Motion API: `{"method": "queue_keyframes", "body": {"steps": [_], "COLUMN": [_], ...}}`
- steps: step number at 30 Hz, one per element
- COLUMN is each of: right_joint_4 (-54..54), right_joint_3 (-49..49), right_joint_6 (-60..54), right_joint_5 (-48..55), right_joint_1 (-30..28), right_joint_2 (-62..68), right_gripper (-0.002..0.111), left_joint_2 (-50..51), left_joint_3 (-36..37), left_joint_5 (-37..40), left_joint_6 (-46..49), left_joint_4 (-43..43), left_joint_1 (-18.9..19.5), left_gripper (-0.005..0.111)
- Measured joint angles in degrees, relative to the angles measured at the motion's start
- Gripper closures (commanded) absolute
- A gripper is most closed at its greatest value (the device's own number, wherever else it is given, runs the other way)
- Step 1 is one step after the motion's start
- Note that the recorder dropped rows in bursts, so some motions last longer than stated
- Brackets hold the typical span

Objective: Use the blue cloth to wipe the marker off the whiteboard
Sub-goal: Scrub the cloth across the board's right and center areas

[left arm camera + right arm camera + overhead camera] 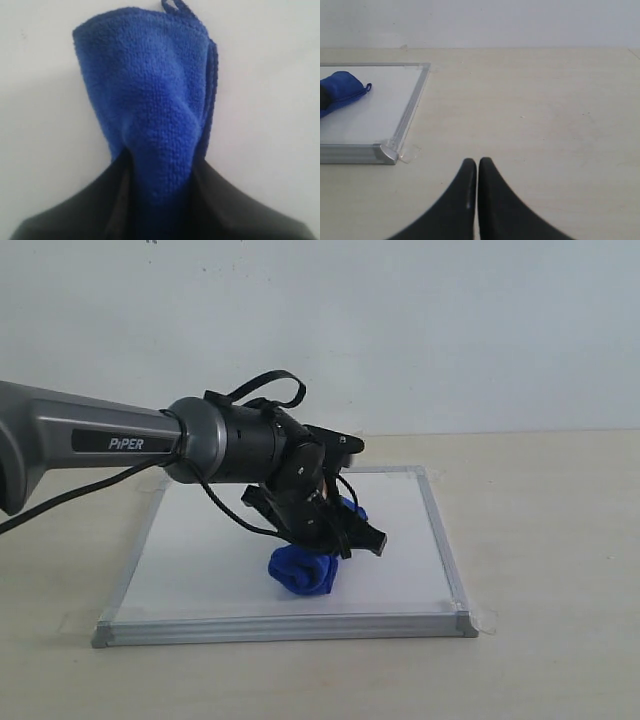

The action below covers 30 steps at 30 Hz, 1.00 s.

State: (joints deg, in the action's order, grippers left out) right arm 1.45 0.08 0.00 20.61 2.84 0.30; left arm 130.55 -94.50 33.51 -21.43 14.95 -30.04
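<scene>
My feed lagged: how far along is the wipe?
Pickup done: the left gripper is shut on the blue cloth, which rests on the whiteboard. No marker line shows on the bare board, though the arm hides part. Remaining: checking the hidden patch.

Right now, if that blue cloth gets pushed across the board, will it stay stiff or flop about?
Probably floppy: the blue cloth folds and bunches where the left pincer squeezes it. Its plush pile likely drags rather than slides on the whiteboard.

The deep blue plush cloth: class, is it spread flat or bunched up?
Bunched up. The deep blue plush microfibre cloth narrows into folds between the black fingers of the left tool.
</scene>
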Motion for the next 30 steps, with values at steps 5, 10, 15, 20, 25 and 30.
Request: {"method": "queue_keyframes", "body": {"steps": [5, 10, 15, 20, 25, 30], "right_joint_4": [0.0, 0.0, 0.0, 0.0, 0.0, 0.0], "right_joint_3": [0.0, 0.0, 0.0, 0.0, 0.0, 0.0], "right_joint_6": [0.0, 0.0, 0.0, 0.0, 0.0, 0.0], "right_joint_5": [0.0, 0.0, 0.0, 0.0, 0.0, 0.0], "right_joint_1": [0.0, 0.0, 0.0, 0.0, 0.0, 0.0], "right_joint_2": [0.0, 0.0, 0.0, 0.0, 0.0, 0.0], "right_gripper": [0.107, 0.107, 0.107, 0.107, 0.107, 0.107], "left_joint_2": [0.0, 0.0, 0.0, 0.0, -0.14, -0.71], "left_joint_3": [0.0, 0.0, 0.0, 0.0, 0.0, 0.0], "left_joint_5": [-0.54, -2.61, -2.94, -2.61, 0.59, 4.21], "left_joint_6": [1.27, 13.54, 25.3, 25.45, 16.85, 7.03], "left_joint_4": [-3.36, -15.97, -28.29, -27.62, -19.68, -8.05], "left_joint_1": [0.0, 0.92, 0.7, 1.49, 5.37, 9.3], "left_gripper": [0.103, 0.103, 0.103, 0.103, 0.103, 0.103]}}
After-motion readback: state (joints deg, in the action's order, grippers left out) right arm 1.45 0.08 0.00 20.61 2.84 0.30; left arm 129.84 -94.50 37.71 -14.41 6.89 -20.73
